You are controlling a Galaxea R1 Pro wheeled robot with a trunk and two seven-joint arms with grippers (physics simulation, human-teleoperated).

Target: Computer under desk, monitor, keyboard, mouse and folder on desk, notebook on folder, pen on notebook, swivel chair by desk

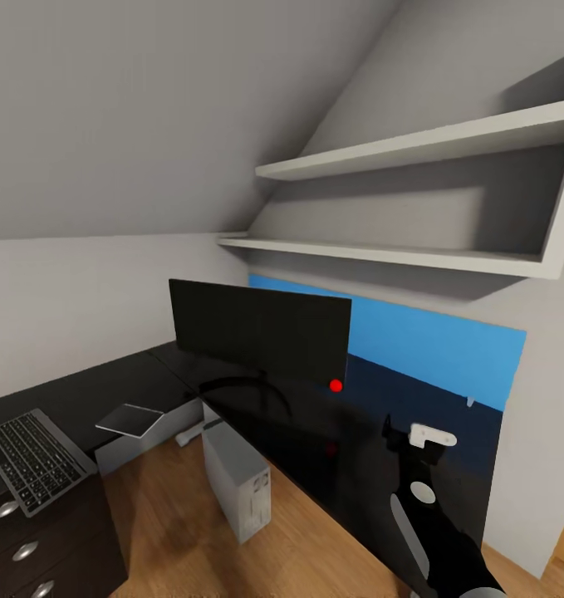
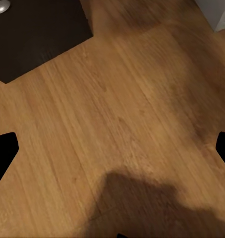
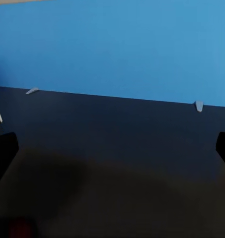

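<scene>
Desk monitor beyond right hand

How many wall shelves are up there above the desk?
2. The upper shelf runs out from the sloped ceiling; the lower shelf sits beneath it, just above the monitor. Both join a side panel at right.

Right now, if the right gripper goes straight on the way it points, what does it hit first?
Probably the black desk top: the right gripper points low across it toward the blue wall. Nothing stands in between. If it clears the desk, the wall comes next; depth is unclear.
</scene>
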